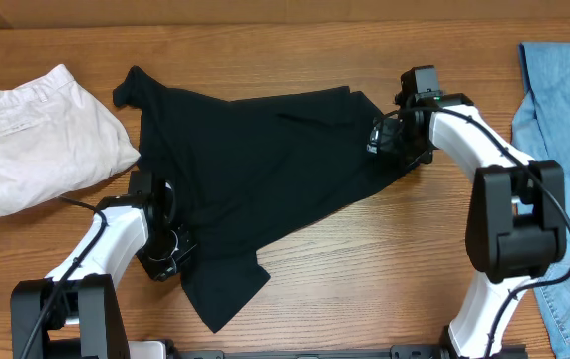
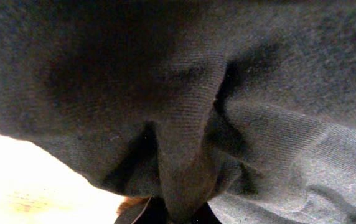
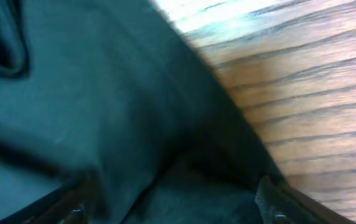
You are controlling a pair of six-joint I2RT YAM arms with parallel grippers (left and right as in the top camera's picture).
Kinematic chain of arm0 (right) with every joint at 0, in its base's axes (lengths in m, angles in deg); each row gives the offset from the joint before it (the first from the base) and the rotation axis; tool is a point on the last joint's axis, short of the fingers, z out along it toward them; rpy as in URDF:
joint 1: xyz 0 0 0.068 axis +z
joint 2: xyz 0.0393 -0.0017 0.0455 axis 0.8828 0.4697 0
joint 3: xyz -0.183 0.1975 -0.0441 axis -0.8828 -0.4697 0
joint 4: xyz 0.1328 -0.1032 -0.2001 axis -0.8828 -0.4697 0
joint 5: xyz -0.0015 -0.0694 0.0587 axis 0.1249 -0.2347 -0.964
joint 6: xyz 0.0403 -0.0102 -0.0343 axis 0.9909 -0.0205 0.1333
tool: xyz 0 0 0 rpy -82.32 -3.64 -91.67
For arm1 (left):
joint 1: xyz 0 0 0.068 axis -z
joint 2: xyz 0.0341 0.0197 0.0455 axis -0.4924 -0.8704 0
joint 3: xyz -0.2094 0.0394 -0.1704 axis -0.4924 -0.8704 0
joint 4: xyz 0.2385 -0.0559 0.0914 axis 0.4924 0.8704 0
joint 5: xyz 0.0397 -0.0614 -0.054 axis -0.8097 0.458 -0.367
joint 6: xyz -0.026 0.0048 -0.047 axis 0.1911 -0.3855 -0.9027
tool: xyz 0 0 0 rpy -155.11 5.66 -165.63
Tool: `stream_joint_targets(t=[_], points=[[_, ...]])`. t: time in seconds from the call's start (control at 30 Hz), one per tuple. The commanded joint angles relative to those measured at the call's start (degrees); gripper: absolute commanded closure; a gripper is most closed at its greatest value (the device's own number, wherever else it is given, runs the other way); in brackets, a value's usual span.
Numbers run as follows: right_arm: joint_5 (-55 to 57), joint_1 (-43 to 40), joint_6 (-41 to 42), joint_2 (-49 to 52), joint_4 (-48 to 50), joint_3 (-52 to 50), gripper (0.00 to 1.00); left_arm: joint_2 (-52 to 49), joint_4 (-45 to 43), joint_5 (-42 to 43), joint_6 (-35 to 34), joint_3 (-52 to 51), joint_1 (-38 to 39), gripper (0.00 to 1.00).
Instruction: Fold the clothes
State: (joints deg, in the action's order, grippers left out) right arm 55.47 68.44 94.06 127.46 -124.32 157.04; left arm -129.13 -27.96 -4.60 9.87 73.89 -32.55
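shirt: black shirt [image 1: 265, 170] lies mid-table, mostly flat and skewed. One sleeve points to the far left corner, and the other sleeve runs toward the near edge, left of centre.
table: wooden table [image 1: 385, 269], with bare wood showing around the shirt.
left gripper: left gripper [image 1: 170, 247] sits at the shirt's near-left edge, low on the cloth.
left grip state: clamped on the shirt. The left wrist view shows a raised fold [image 2: 184, 155] of black fabric running down into the narrow gap at bottom centre, with cloth bunched on both sides of it.
left wrist background: a pale, overexposed strip of table sits lower left, and the rest of the view is fabric.
right gripper: right gripper [image 1: 383, 138] is at the shirt's right edge, near the far corner of that side, tilted down onto it.
right grip state: jaws spread. The fingers [image 3: 276, 202] show at the two bottom corners of the right wrist view, well apart, with dark cloth lying between them. I cannot tell whether the tips are touching the cloth.
right wrist background: the shirt edge runs diagonally, with wood grain in the upper right.
white garment: white garment [image 1: 41, 140] is folded at far left, just beside the shirt's sleeve; I cannot tell whether they touch.
jeans: blue jeans [image 1: 564, 120] lie along the right edge, well apart from the shirt.
fold status: shirt is not folded yet.
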Motion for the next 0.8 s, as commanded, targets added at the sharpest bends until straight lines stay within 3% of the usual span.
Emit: stream_joint_targets(t=[0.0,0.17,0.37,0.77], points=[[0.50,0.02,1.27,1.07,0.87,0.17,0.19,-0.98,-1.73,-3.50,1.42,-1.16,-0.35,0.96],[0.52,0.02,1.29,1.11,1.68,0.20,0.28,-0.98,-1.75,-3.37,1.66,-1.16,-0.35,0.96],[0.57,-0.22,1.27,1.09,1.46,0.26,0.51,-0.98,-1.75,-3.37,2.03,-1.16,-0.35,0.96],[3.50,-0.20,1.46,-3.91,-1.64,0.37,0.40,-0.98,-1.84,-3.41,2.08,-1.16,-0.35,0.96]])
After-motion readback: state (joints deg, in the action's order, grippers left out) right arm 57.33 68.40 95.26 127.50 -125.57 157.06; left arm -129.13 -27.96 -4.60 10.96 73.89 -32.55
